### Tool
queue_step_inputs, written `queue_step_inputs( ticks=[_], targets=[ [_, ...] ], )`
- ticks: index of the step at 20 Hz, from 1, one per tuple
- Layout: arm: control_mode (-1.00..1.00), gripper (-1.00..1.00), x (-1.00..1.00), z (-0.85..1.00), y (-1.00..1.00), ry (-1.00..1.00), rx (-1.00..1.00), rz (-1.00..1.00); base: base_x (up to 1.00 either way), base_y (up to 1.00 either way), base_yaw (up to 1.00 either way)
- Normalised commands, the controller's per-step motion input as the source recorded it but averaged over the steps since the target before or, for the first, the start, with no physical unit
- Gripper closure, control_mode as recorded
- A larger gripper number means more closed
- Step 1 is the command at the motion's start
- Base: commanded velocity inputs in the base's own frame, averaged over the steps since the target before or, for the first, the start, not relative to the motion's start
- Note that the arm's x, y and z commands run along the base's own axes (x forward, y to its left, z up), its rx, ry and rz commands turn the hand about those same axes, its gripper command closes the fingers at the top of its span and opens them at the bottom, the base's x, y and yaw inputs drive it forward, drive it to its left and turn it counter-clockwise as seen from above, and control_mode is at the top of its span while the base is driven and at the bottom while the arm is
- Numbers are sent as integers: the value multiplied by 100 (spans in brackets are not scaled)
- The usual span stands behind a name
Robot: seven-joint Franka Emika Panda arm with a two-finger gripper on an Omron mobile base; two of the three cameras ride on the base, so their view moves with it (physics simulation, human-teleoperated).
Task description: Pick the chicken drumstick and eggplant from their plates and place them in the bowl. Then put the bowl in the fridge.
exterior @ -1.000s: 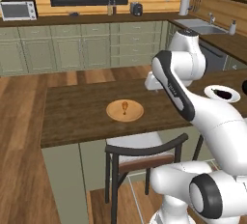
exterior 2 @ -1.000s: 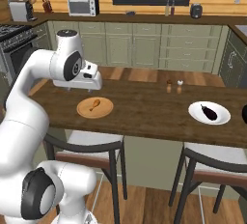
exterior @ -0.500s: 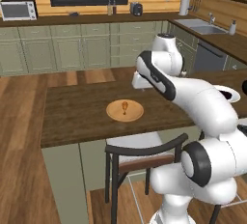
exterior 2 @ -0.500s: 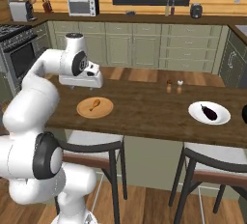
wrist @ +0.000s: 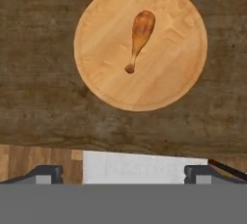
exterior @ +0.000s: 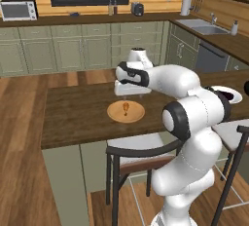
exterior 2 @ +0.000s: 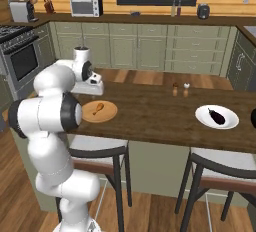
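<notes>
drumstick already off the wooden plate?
No, the chicken drumstick lies on the tan wooden plate, with the open gripper above it, holding nothing.

In the left base view, we find the white plate partly hidden behind the arm's elbow, its eggplant still partly visible. In the hand view, the claw fingertips are cut off at the bottom.

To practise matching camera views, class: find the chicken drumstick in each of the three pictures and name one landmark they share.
Left base view: chicken drumstick centre, just below the gripper.
Right base view: left of centre, beside the arm.
Hand view: upper middle, thick end up.
Shared landmark: the tan wooden plate under it.
</notes>
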Motion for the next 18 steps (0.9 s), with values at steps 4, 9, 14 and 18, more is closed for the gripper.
queue_step_inputs(
  ticks=[4, 9, 14, 18],
  targets=[
    [-100, -100, 70, -74, -43, -24, 8, 0, 0, 0, 0],
    [-100, -100, 49, -62, -6, -3, 0, -1, 0, 0, 0],
    [-100, -100, 58, -32, 8, 16, 0, -3, 0, 0, 0],
    [-100, -100, 35, -3, 0, 10, 0, -3, 0, 0, 0]
  ],
)
